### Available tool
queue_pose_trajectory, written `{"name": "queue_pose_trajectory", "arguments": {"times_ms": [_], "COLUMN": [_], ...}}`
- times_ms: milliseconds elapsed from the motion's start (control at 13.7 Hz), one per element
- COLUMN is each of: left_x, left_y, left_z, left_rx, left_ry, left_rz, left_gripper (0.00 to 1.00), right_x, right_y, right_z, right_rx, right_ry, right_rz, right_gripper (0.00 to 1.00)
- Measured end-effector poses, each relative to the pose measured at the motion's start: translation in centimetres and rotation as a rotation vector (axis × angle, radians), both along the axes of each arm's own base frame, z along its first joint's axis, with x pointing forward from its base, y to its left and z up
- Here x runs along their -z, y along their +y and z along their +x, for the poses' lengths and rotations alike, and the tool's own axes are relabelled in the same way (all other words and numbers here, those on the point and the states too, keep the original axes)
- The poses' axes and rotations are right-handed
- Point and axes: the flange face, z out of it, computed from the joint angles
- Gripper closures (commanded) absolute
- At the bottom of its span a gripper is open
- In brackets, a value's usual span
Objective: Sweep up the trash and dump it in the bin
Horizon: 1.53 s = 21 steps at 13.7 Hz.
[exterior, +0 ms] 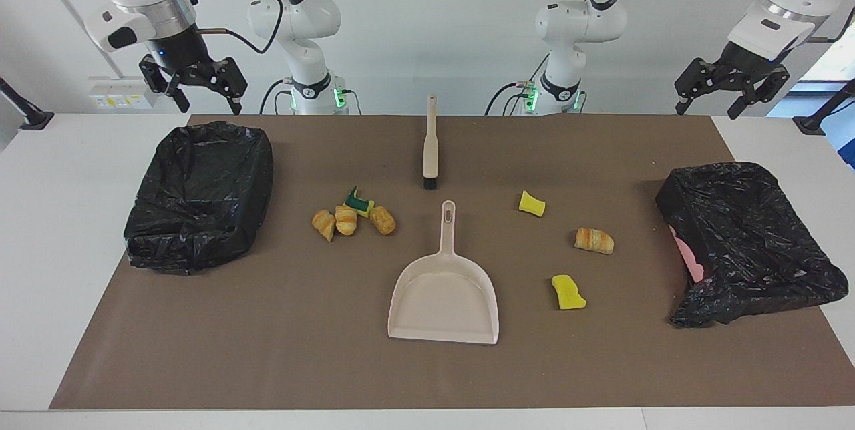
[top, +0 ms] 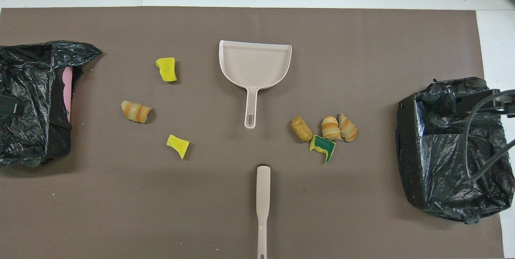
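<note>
Trash: three bread pieces (exterior: 353, 221) and a green-backed sponge chunk (exterior: 360, 202) are clustering beside the dustpan (exterior: 444, 296) handle, toward the right arm's end; two yellow sponge chunks (exterior: 532, 203) and one bread piece (exterior: 594, 241) are lying scattered toward the left arm's end. Brush (exterior: 430, 144) is lying nearer the robots than the dustpan. Bag-lined bins (exterior: 200, 195) are sitting at both counter ends. Right claw (exterior: 197, 91) and left claw (exterior: 728, 91) are hanging wide, empty, high above the bins.
</note>
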Motion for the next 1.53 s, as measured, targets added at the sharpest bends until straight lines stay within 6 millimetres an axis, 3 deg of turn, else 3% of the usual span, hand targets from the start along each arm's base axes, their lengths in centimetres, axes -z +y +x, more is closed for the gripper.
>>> {"name": "queue_pose_trajectory", "arguments": {"times_ms": [1529], "left_x": [0.0], "left_y": [-0.1], "left_z": [0.0], "left_rx": [0.001], "left_ry": [0.000], "left_rz": [0.000], "left_gripper": [0.00], "right_x": [1.8], "right_y": [0.1], "right_z": [-0.7], "right_rx": [-0.014], "right_ry": [0.056], "right_rz": [0.002], "right_gripper": [0.00]}}
